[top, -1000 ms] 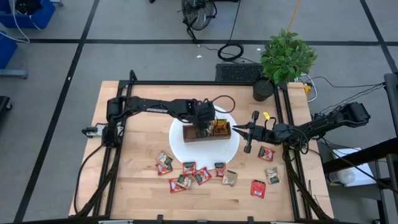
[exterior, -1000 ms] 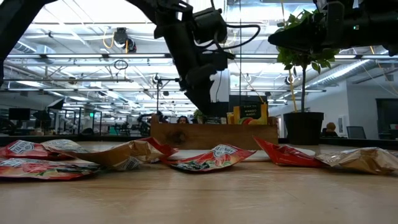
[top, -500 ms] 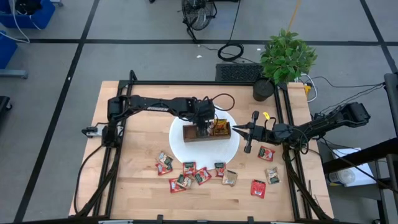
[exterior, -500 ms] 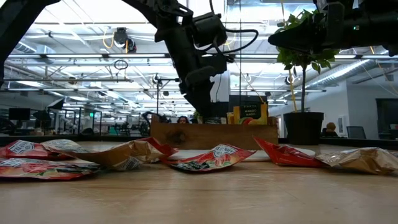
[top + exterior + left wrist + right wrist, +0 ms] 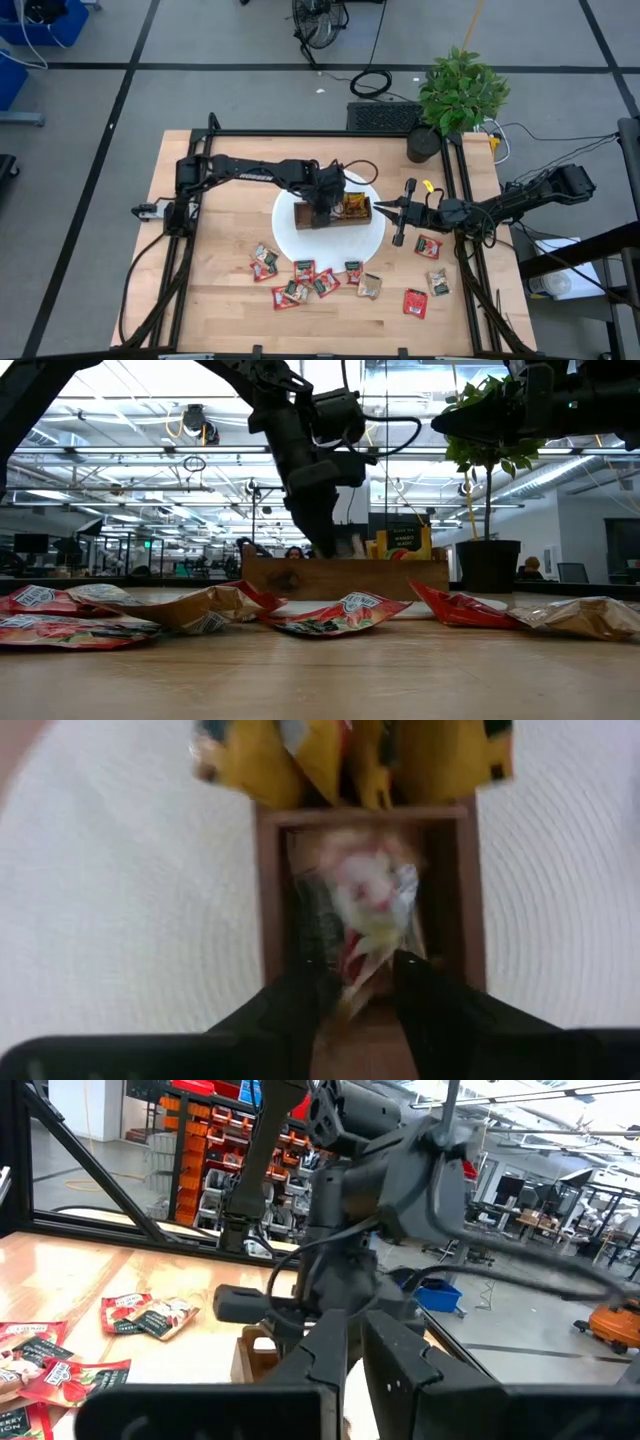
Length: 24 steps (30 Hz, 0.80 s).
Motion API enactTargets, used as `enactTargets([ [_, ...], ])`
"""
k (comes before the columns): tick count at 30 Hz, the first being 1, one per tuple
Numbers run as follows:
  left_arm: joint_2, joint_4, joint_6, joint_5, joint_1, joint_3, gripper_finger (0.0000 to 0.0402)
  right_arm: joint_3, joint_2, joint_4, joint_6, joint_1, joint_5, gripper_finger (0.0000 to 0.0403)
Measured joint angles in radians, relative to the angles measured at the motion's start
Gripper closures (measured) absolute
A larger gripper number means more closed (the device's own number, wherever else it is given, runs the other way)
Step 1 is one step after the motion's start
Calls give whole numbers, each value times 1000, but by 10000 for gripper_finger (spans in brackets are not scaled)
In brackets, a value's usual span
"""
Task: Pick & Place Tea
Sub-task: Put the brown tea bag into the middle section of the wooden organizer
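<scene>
While inside the tray (image 5: 270, 900), tea sachet (image 5: 365, 915) (tan) between clenched left end effector (image 5: 358, 982) fingers.

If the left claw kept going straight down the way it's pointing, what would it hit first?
Probably the tea sachet between the left gripper's fingers, in the wooden tray's middle compartment, then the tray floor.
</scene>
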Motion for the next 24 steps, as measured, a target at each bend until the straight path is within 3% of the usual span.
enactTargets([
  [7, 0, -11, -19, -73, 1, 0, 303, 0, 0, 0, 0, 0, 0, 380],
  [17, -42, -19, -11, -155, 1, 0, 289, 0, 0, -1, 8, 0, 0, 380],
  [24, -123, -22, -39, -157, -7, 0, 288, 0, 0, -19, 20, 0, -29, 368],
])
